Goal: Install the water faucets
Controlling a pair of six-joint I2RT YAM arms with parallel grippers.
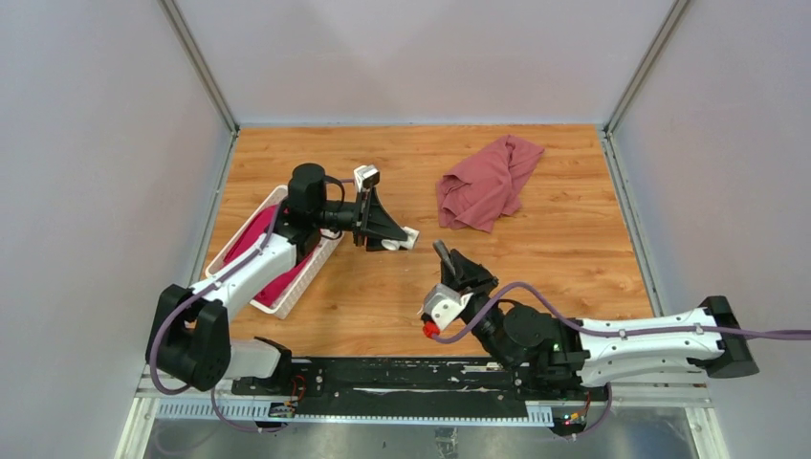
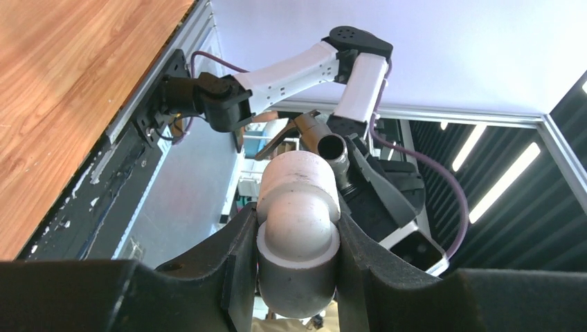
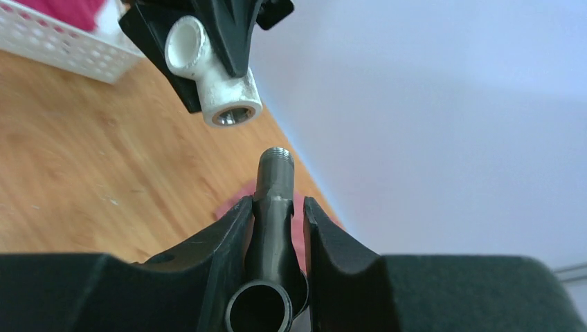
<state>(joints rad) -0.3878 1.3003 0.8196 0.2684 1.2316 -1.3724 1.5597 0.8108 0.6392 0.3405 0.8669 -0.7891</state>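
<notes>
My left tool [image 2: 296, 220] grips the white fitting [image 3: 221, 90] at its bend, my right tool [image 3: 277, 209] the metal tap [image 3: 275, 178] mid-body; both look rigid, light, probably slippery.

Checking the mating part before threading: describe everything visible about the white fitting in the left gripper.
The white fitting is a stubby elbow, plastic-looking, slightly scuffed, with two round openings at right angles. One shows a grey, metal-looking lining; the other is plain white. The left gripper clamps its body from both sides, holding it in the air above the wooden table. Its lined opening points roughly toward the threaded end of the dark tap, a clear gap between them.
</notes>
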